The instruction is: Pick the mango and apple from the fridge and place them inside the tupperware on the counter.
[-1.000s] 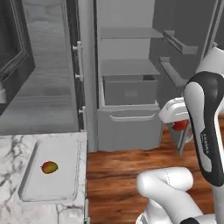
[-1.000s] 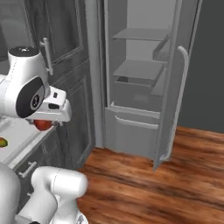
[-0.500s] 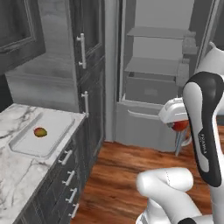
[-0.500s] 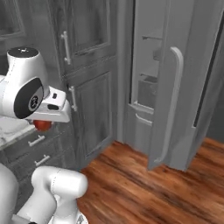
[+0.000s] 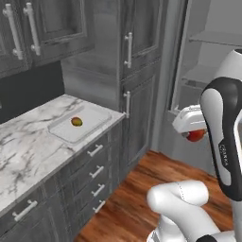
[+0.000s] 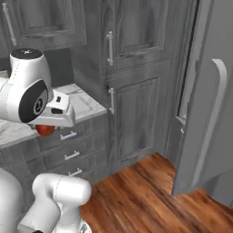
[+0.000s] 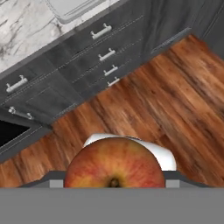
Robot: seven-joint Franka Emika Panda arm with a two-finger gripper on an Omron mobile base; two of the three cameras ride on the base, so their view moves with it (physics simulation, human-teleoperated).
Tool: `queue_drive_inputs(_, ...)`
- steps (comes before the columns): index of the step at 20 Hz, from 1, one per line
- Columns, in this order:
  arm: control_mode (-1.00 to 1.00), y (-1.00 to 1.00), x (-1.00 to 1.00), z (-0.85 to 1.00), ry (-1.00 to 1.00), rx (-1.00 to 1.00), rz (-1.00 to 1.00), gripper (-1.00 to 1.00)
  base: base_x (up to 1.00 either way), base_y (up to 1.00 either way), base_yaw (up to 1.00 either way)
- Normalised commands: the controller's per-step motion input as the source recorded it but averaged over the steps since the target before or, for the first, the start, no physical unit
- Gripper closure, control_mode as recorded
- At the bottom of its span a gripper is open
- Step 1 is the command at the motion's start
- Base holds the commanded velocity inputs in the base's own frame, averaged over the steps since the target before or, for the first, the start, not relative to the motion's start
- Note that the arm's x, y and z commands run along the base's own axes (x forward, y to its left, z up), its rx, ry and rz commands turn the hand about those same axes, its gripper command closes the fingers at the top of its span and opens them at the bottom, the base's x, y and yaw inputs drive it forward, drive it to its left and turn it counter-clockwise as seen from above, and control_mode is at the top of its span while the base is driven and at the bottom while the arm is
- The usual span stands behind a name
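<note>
My gripper (image 5: pixel 195 135) is shut on the round red apple (image 5: pixel 196 136), held in the air beside the arm, over the wood floor. From the other side, the apple (image 6: pixel 44 130) hangs under the white hand, in front of the drawers. It bulks large at the bottom of the hand view (image 7: pixel 114 162), between the finger tips. The mango (image 5: pixel 76 122) lies inside the pale tupperware (image 5: pixel 94 116) on the marble counter (image 5: pixel 28 146). A corner of the tupperware (image 7: pixel 72 6) also appears beyond the apple. The open fridge (image 5: pixel 208 71) stands behind the arm at the right.
Dark wood-grain drawers with metal bar handles (image 7: pixel 101 31) run below the counter, and tall cabinets (image 5: pixel 137 85) stand between the counter and the fridge. The open fridge door (image 6: pixel 211 123) juts out at the right. Wood floor (image 6: pixel 145 191) lies below.
The whole scene has shifted as the base turned. The fridge slid right and the counter with the tupperware moved farther away. The apple stays in the gripper.
</note>
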Motion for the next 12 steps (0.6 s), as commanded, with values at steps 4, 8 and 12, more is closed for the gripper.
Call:
queue_drive_inputs(4,1.00,0.00,0.00,0.00,0.00,0.00,0.00,1.00,0.62,0.02,0.47)
queue_drive_inputs(8,1.00,0.00,0.00,0.00,0.00,0.00,0.00,1.00,0.67,-0.10,0.44)
queue_drive_inputs(12,1.00,0.00,0.00,0.00,0.00,0.00,0.00,1.00,0.69,-0.21,0.41)
